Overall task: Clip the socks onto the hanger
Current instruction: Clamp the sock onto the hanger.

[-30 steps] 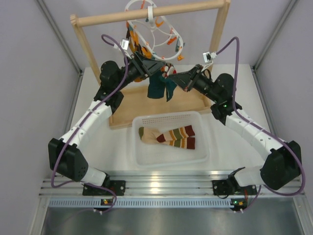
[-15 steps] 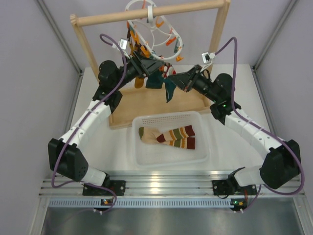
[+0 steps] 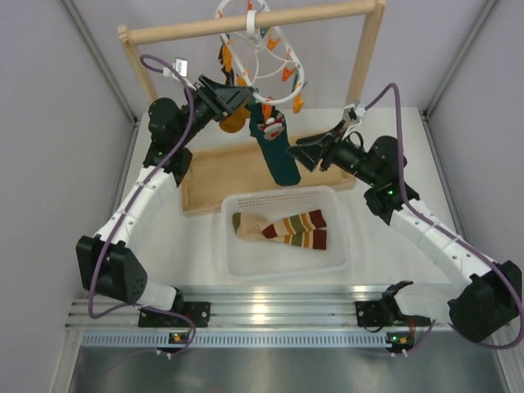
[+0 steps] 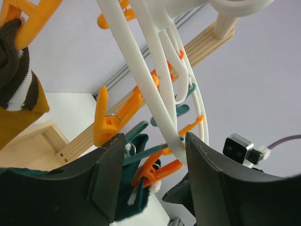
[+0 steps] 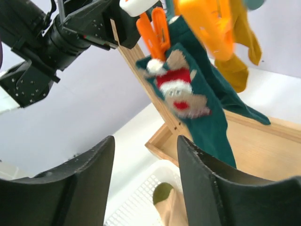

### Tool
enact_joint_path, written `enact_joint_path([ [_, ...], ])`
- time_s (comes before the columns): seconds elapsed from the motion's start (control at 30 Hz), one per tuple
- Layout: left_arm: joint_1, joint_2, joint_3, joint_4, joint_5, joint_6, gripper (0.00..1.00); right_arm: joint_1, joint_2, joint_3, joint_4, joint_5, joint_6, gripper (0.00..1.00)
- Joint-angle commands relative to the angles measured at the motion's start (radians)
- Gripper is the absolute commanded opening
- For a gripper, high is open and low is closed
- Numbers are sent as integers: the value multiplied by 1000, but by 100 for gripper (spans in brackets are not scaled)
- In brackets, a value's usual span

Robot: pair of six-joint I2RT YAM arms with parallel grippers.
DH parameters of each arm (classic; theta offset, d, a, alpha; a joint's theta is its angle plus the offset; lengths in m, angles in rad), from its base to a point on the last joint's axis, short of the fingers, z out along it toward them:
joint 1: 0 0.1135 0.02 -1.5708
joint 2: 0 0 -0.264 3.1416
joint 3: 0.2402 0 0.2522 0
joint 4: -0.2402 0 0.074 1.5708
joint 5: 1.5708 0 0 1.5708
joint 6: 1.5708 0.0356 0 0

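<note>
The white hanger [image 3: 260, 51] hangs from the wooden rail, with orange and teal clips round its ring. A dark teal sock [image 3: 278, 155] with a face motif [image 5: 181, 92] hangs straight down from an orange clip [image 5: 154, 29]. My left gripper [image 3: 239, 97] is open just left of that sock; in the left wrist view the hanger's ring [image 4: 155, 101] and an orange clip [image 4: 157, 170] lie past its parted jaws. My right gripper [image 3: 301, 152] is open and empty, to the right of the sock and apart from it. The striped socks [image 3: 282, 229] lie in the basket.
A white perforated basket [image 3: 336, 250] stands in front of a shallow wooden tray [image 3: 214, 176]. The wooden rail frame [image 3: 246, 24] spans the back, its posts at both sides. A mustard sock [image 3: 233, 119] with a brown striped cuff [image 4: 11, 77] hangs by my left gripper.
My right gripper has opened, let go of the teal sock and drawn back to the right. The sock now hangs straight from its clip. My left arm has risen and shifted left.
</note>
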Motion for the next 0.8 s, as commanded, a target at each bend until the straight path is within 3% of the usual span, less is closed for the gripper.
enact_joint_path([
  [0.0, 11, -33, 40, 60, -11, 0, 59, -23, -80, -7, -58, 5, -136, 57],
  [0.23, 52, -37, 60, 47, -9, 35, 58, -90, -91, 59, -69, 21, -366, 61],
  [0.43, 52, -102, 62, -5, 145, 124, 66, -161, 0, 114, 22, -79, -547, 63],
  [0.77, 52, -246, -41, -113, 331, 383, 66, -161, 174, 203, 235, -168, -594, 54],
])
